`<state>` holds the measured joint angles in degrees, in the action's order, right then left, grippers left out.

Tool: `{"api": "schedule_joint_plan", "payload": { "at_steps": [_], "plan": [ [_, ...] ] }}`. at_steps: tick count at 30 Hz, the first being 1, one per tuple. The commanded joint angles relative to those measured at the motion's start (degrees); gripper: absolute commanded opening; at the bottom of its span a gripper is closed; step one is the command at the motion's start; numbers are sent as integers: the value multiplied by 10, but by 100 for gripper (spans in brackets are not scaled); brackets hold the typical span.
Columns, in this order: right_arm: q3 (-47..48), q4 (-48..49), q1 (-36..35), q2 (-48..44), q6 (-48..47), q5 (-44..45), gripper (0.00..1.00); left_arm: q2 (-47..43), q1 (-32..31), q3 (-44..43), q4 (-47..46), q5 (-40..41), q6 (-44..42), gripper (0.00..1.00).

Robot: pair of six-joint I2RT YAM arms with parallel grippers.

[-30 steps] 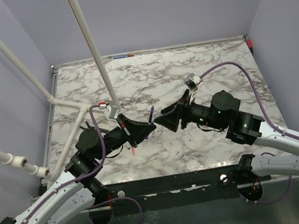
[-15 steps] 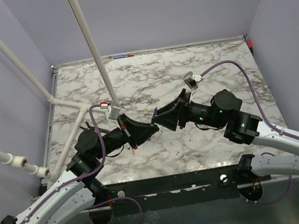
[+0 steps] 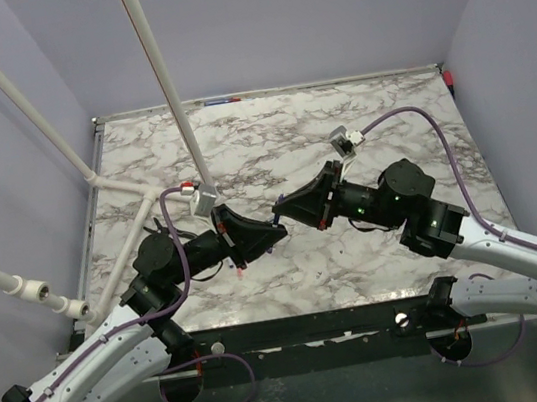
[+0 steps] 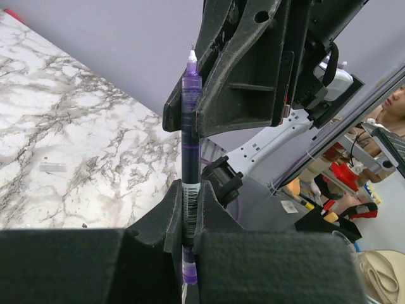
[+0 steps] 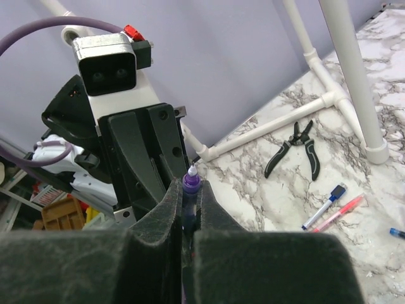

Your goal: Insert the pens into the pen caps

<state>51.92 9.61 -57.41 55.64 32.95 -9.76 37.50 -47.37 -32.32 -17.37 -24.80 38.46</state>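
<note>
**Both hands gripping one pen above the table**

The violet-blue pen (image 4: 190,152) is hanging over the table (image 3: 367,115), its white tip bare. The left hand (image 4: 190,190) is pinching the lower barrel, fingers closed tight on it. The right hand (image 5: 188,190) is clamping the upper part. A red pen (image 5: 342,212) is lying on the table near pliers (image 5: 297,147).
</note>
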Motion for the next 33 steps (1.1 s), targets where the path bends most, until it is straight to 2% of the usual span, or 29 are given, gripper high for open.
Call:
{"api": "schedule_joint_plan", "payload": {
  "at_steps": [1, 4, 7, 14, 22, 26, 31, 33],
  "plan": [
    [12, 8, 0, 7, -11, -17, 1, 14, -3, 4, 9, -26, 6, 3],
    [11, 2, 0, 6, -16, -17, 1, 25, -2, -8, 34, -33, -3, 25],
    [16, -11, 0, 8, -28, -22, 1, 34, -2, -26, 67, -37, -22, 35],
    [34, -72, 0, 23, -64, -34, 1, 35, -2, -45, 113, -50, -48, 39],
    [28, -95, 0, 31, -75, -46, 1, 38, -2, -53, 126, -56, -59, 39],
    [23, -95, 0, 28, -76, -42, 1, 44, -2, -53, 127, -58, -60, 34],
    [19, -95, 0, 23, -78, -35, 1, 56, -2, -54, 126, -62, -60, 20],
    [19, -95, 0, 24, -79, -35, 1, 58, -2, -54, 126, -57, -62, 0]
  ]
}}
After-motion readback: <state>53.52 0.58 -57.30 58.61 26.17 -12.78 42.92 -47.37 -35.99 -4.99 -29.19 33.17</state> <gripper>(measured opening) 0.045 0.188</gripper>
